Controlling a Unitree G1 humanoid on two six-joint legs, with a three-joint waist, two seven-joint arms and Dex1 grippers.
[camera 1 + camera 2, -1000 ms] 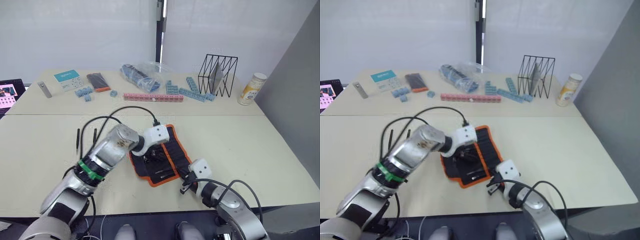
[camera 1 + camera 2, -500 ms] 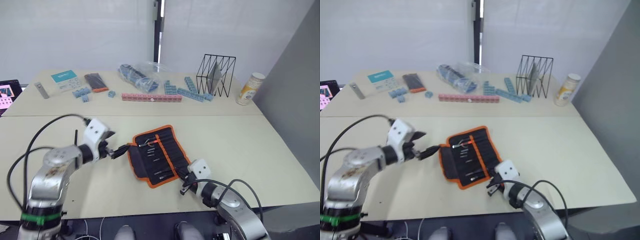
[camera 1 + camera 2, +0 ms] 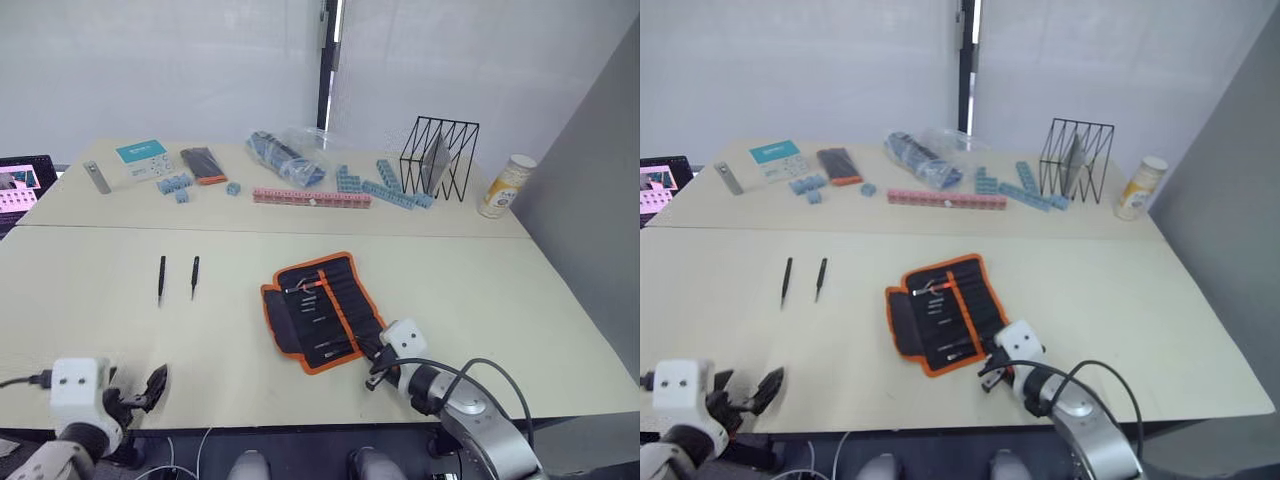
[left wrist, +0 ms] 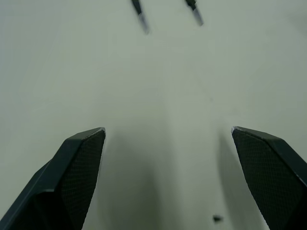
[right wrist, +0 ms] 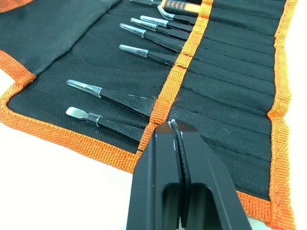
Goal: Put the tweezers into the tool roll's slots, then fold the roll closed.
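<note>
So I'm at a long beige table point(image 3: 480, 290) against a plain white wall, with a seam running across it between the front and back halves. Back half is cluttered: a black wire rack point(image 3: 438, 156), a yellow bottle point(image 3: 502, 186), blue blocks point(image 3: 385, 188), a pink strip of blocks point(image 3: 311, 197), a plastic bag point(image 3: 292, 152), a grey bar point(image 3: 96, 177) and a teal card point(image 3: 140, 154). A grey wall closes in on the right side.

Front half has lots of bare room, especially left and far right. The tool roll point(image 3: 322, 310) lies open near the front edge, its long axis running diagonally from near-right to far-left, and several tweezers sit in the slots point(image 5: 225, 129) with tips poking toward the plain flap. Two loose tweezers point(image 3: 161, 278) lie well left of the roll, side by side, pointing roughly straight away from me.

My right gripper point(image 5: 175, 128) is pinched closed, tip at the roll's orange middle band, holding nothing. My left gripper point(image 4: 168, 139) is spread wide over bare table at the front-left edge.
</note>
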